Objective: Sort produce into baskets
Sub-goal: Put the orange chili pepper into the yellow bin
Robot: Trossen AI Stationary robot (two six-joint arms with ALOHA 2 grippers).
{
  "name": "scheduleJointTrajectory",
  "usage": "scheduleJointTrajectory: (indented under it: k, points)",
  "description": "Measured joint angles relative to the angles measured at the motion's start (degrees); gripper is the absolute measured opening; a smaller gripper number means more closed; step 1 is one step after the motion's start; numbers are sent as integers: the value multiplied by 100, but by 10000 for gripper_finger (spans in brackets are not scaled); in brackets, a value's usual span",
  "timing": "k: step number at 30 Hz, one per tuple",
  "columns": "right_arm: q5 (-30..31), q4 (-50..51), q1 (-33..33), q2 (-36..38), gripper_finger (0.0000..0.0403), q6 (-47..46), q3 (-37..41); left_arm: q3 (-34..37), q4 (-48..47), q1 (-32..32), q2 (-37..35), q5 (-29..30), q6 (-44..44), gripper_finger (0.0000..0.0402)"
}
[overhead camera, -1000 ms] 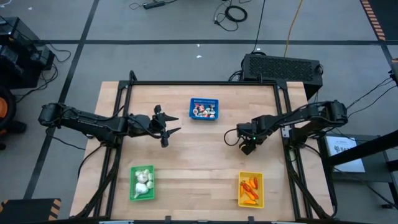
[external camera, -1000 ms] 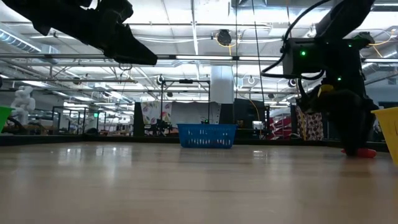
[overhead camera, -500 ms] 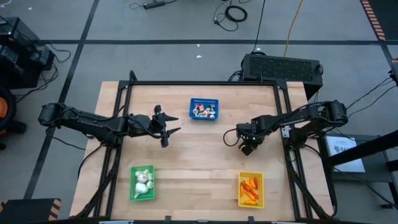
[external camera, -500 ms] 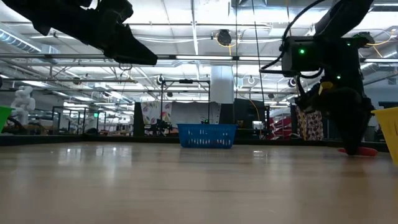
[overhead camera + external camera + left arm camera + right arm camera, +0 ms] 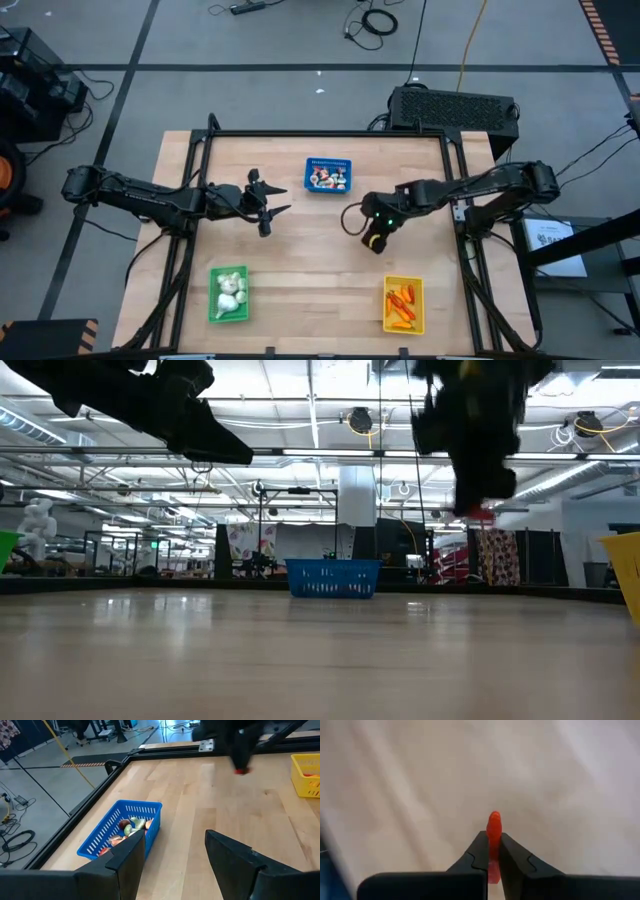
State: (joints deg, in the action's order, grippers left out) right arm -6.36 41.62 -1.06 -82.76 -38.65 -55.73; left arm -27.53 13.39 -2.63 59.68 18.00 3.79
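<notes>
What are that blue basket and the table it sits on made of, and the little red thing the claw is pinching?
The blue basket looks like moulded plastic: uniform colour, thin slotted walls. The table looks like pale wood with a smooth finish: visible plank seams and grain. The red piece, clamped in the right gripper, looks like glossy plastic, probably a toy vegetable; its even colour suggests so, though rubber is possible.

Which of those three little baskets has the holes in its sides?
The blue basket, at the table's far edge, and the yellow one. The blue basket's walls are an open lattice, and the yellow basket has slotted walls too; the green basket shows only from above.
</notes>
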Motion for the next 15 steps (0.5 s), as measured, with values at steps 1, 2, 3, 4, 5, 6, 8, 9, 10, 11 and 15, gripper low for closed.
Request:
scheduleJointTrajectory:
  k: [1, 2, 3, 4, 5, 6, 8, 9, 10, 11, 15]
  points:
    - [-89, -125, -117, 0, 16, 3, -109, 0, 0, 0, 0, 0, 0, 215]
    - [-148, -247, -238, 0, 16, -37, -198, 0, 2, 0, 0, 0, 0, 215]
    - [-175, -360, -391, 0, 16, -155, -269, 0, 1, -2, 0, 0, -2, 215]
    - [-224, -466, -538, 0, 16, -311, -326, 0, 1, 0, 0, 0, -2, 215]
    - [-296, -536, -697, 0, 16, -517, -376, 0, 0, 0, 0, 0, -2, 215]
    - [-363, -581, -882, 0, 16, -738, -407, 0, 0, 0, 0, 0, -2, 215]
    - [-472, -585, -1272, 0, 16, -1263, -413, 0, 0, 0, 0, -20, -4, 215]
    - [-474, -551, -1501, 0, 16, -1554, -410, 0, 0, 0, 0, -71, -7, 215]
    - [-476, -516, -1723, 1, 16, -1830, -410, 0, 0, 0, 0, -140, -17, 215]
    - [-469, -486, -1943, 0, 16, -2108, -408, 0, 1, 0, 0, -202, -25, 215]
    - [-381, -496, -2758, -59, 16, -3255, -359, 0, 17, -2, 0, -355, -48, 215]
